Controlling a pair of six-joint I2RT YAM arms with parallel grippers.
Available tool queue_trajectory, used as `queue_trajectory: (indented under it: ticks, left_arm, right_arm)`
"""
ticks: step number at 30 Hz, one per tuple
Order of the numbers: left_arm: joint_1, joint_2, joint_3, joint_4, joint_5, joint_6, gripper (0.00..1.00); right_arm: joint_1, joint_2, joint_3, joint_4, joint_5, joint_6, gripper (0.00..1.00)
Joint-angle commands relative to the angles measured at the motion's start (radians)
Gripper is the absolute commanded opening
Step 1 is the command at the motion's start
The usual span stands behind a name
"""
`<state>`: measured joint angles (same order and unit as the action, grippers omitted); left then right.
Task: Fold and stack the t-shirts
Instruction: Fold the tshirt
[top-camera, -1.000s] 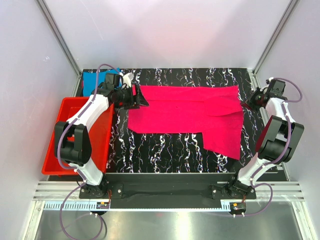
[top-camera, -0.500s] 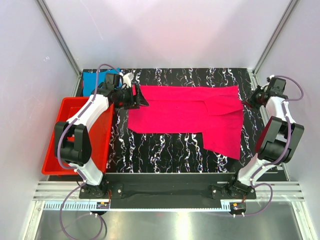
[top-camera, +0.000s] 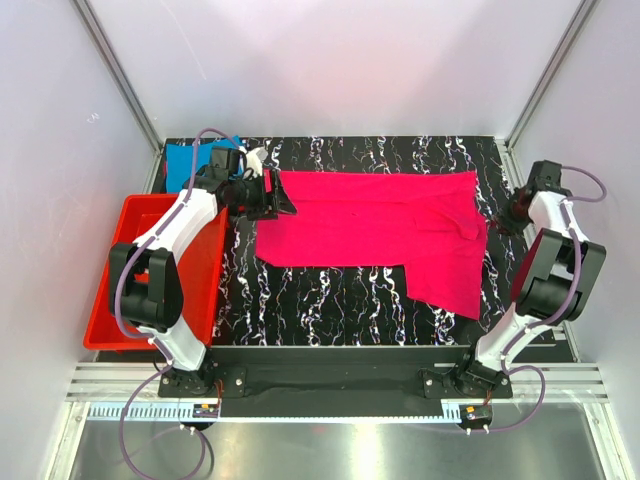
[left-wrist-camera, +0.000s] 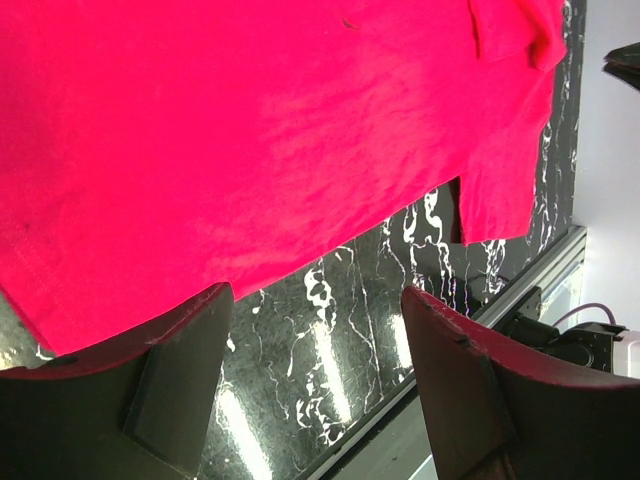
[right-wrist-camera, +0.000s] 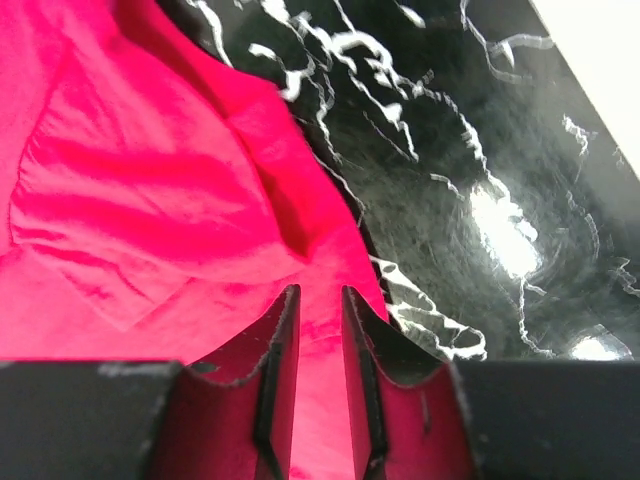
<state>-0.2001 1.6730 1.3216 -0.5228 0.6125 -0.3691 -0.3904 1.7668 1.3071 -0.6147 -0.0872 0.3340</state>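
Observation:
The magenta-pink t-shirt (top-camera: 370, 230) lies spread flat on the black marbled table, one sleeve hanging toward the near right. It fills the top of the left wrist view (left-wrist-camera: 250, 140) and the left of the right wrist view (right-wrist-camera: 130, 200). The turquoise-blue t-shirt (top-camera: 182, 163) lies at the back left corner, partly hidden by my left arm. My left gripper (top-camera: 275, 200) (left-wrist-camera: 318, 295) is open and empty at the pink shirt's left edge. My right gripper (top-camera: 503, 218) (right-wrist-camera: 320, 292) is at the shirt's right edge, jaws slightly open and empty above the pink cloth.
A rigid red plastic tray (top-camera: 105, 300) stands at the left, beside my left arm. Bare marbled table (top-camera: 330, 300) lies between the shirt and the near edge. Grey walls close in the back and sides.
My right gripper has moved down and toward the near side over the shirt's right edge. The left arm and the shirt have barely moved.

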Motion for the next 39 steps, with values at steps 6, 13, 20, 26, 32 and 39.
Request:
queue_trajectory:
  ticks: [6,13,20,26,32,39]
  left_arm:
    - [-0.001,0.008,0.025,0.012,-0.016,0.021,0.74]
    - [-0.001,0.004,0.022,0.015,-0.01,0.024,0.74]
    - [-0.001,0.001,0.022,0.02,0.003,0.019,0.74]
    - [-0.001,0.002,0.025,0.02,0.009,0.019,0.74]
    - [-0.001,0.005,0.028,0.02,0.012,0.019,0.74]
    - [-0.001,0.008,0.028,0.02,0.012,0.019,0.74]
  right_arm:
    - [0.322,-0.046,0.061,0.102,0.034,-0.168,0.25]
    - [0.501,0.069,0.057,0.148,0.043,-0.288,0.24]
    - [0.532,0.146,0.092,0.168,0.083,-0.312,0.33]
    - [0.544,0.22,0.13,0.136,0.159,-0.329,0.33]
    - [0.555,0.227,0.116,0.162,0.176,-0.362,0.3]
    - [0.555,0.244,0.13,0.148,0.184,-0.362,0.24]
